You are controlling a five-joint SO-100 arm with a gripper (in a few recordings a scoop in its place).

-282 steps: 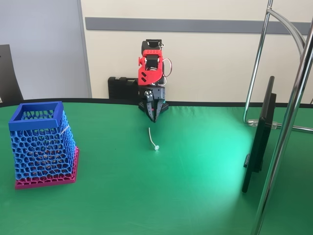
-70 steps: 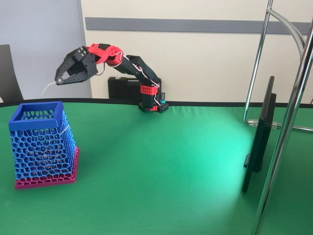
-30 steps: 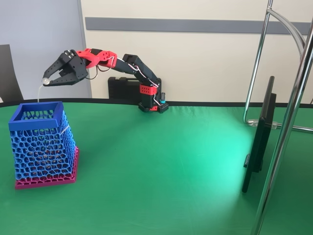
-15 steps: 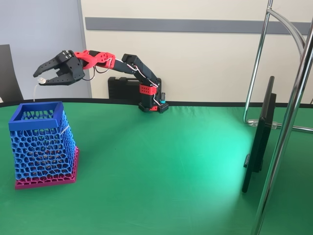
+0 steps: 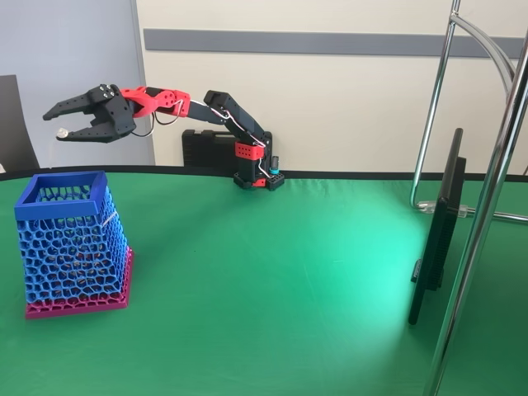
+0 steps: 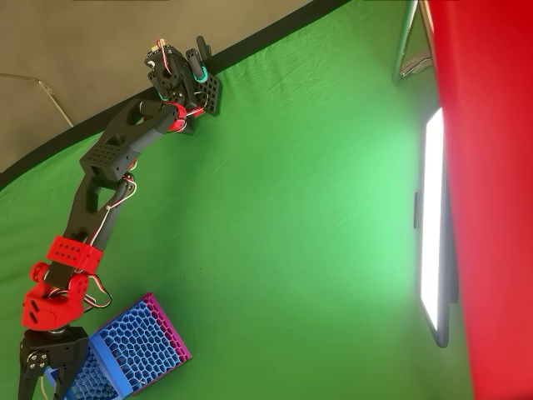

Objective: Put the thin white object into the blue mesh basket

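Spread wider than half a second ago, the jaws of the gripper clamp nothing, yet a tiny white bulb, seemingly the thin white object, clings to the lower fingertip above the blue mesh basket, so holding centred over the rim until it drops seems wise; its thin shaft is too faint to see.

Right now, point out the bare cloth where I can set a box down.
Widest bare patch: green cloth between the blue mesh basket and the monitor, in front of the arm's base. Crowded: the basket corner, with the open gripper above it.
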